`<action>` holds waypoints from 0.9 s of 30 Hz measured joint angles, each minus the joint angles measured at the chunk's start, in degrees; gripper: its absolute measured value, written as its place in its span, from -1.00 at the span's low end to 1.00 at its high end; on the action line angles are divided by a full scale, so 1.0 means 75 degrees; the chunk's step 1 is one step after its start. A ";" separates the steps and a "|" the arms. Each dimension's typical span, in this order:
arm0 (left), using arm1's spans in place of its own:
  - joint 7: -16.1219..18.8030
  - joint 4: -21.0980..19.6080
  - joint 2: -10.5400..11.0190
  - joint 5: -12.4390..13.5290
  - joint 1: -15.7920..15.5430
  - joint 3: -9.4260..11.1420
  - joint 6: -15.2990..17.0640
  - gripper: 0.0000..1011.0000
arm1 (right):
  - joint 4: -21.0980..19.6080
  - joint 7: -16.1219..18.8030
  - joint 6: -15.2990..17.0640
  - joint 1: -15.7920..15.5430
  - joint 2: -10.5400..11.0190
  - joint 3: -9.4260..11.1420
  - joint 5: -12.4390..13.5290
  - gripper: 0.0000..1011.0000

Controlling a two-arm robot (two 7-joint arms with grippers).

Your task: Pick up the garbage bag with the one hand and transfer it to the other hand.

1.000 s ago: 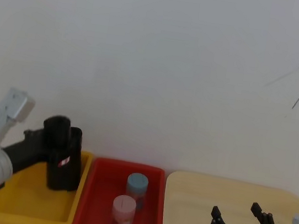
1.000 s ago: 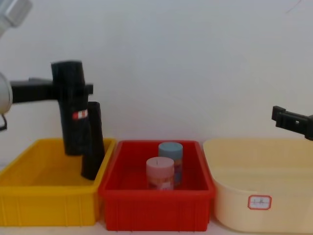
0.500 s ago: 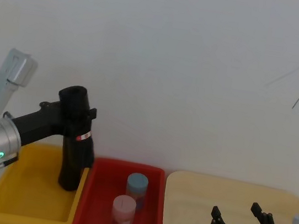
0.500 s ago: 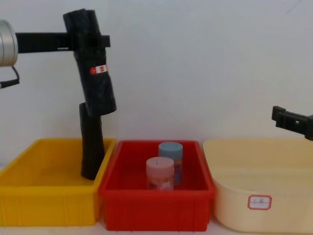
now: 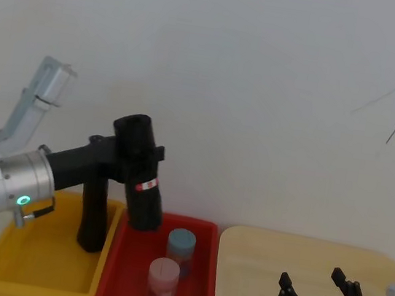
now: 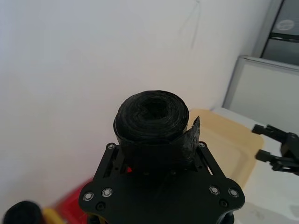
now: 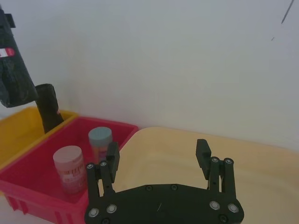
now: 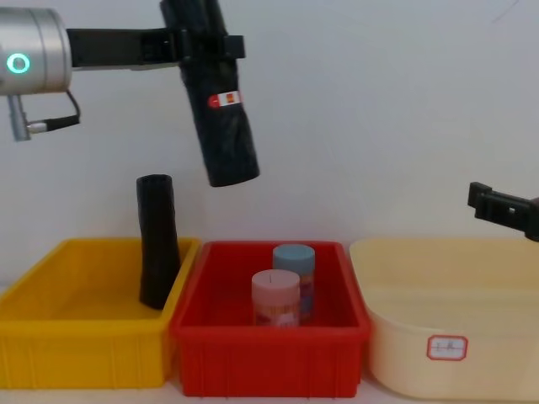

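Three containers line the bottom of the chest view: a cream tub (image 8: 438, 311) at lower right, a yellow bin (image 8: 76, 358) at lower left and a red bin (image 8: 269, 362) between them.

The green-ringed left arm reaches in from the upper left. Its left end effector (image 8: 206, 44) is clenched on the garbage bag (image 8: 226, 126) near the roll's top. The bag hangs tilted, high in the upper-left part of the frame. Its free lower end is in the air above the left part of the red bin and touches nothing. How far the fingers wrap around it is hidden behind the roll.

The right end effector (image 7: 157, 148) hovers low over the cream tub at lower right, with its fingers spread and empty, well apart from the bag.

A plain black roll (image 8: 157, 240) leans in the yellow bin, and two canisters (image 8: 285, 290) stand in the red bin.

The pickup looks done and the carry toward the other hand is in hand. The next move calls for bringing the bag rightward while the right end effector rises to meet it. It should close on the bare stretch below the red-and-white label (image 8: 224, 100) before the left one lets go.
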 joint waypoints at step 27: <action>-0.0328 0.0255 -0.0300 -0.0045 -0.0329 0.0443 -0.0192 -0.14 | -0.0157 0.1179 0.0865 0.0564 0.0481 0.0123 0.0652 0.98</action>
